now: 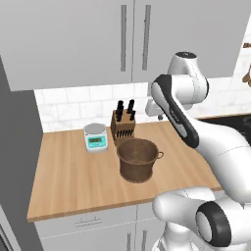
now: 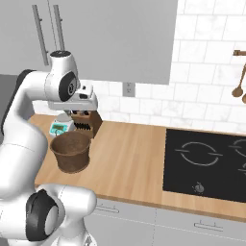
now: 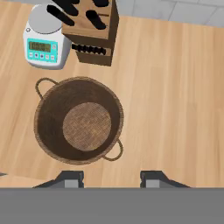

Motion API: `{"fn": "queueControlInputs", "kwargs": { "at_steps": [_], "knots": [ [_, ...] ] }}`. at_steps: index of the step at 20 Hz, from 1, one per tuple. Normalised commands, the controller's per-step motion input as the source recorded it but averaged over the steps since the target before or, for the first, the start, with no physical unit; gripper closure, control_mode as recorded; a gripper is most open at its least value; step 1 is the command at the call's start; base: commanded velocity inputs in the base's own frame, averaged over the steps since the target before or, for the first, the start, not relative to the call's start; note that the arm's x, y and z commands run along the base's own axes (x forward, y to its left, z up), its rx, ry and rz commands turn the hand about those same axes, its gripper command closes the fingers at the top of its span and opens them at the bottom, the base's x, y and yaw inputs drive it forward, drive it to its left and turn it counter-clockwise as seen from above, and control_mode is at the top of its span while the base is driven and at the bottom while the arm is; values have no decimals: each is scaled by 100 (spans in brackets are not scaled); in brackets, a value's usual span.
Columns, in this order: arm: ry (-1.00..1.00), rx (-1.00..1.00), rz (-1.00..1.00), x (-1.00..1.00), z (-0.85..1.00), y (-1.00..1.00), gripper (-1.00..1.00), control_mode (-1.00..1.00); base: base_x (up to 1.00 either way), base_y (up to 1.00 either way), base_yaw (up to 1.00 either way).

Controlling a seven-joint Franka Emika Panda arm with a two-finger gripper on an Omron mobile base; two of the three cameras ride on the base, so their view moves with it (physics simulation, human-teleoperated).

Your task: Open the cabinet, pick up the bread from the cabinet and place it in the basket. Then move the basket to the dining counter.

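The cabinet (image 1: 73, 44) hangs above the worktop with both doors shut, its two bar handles (image 1: 123, 37) side by side. The bread is hidden. A brown woven basket (image 1: 138, 158) stands empty on the wooden worktop, and shows again from the right (image 2: 71, 151) and from straight above in the hand view (image 3: 78, 120). My gripper (image 3: 111, 179) hovers above the worktop just to the side of the basket, pointing down. It is open, with nothing between its fingertips (image 3: 72, 179). The hand (image 2: 81, 103) sits well above knife-block height. The dining counter is out of view.
A wooden knife block (image 1: 123, 125) and a white kitchen scale (image 1: 95, 137) stand behind the basket against the tiled wall. A black hob (image 2: 206, 163) lies to the right, with wooden utensils (image 2: 239, 86) hanging above it. Drawer fronts run below the worktop edge.
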Motion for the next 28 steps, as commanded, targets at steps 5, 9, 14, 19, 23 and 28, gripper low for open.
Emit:
{"fn": "queueControlInputs", "kwargs": {
  "at_steps": [5,9,14,19,23,28],
  "knots": [
    [0,0,0,-39,0,1,-100,-100,0,0,0],
    [-17,-1,0,-92,0,4,-100,-100,0,0,0],
    [-40,0,0,-87,39,26,-100,-100,0,0,0],
    [-38,6,0,-59,91,18,-100,-100,0,0,0],
    [-33,5,0,-39,100,17,-100,-100,0,0,0],
    [-47,2,-1,-26,95,11,-100,-100,0,0,0]
  ]
}}
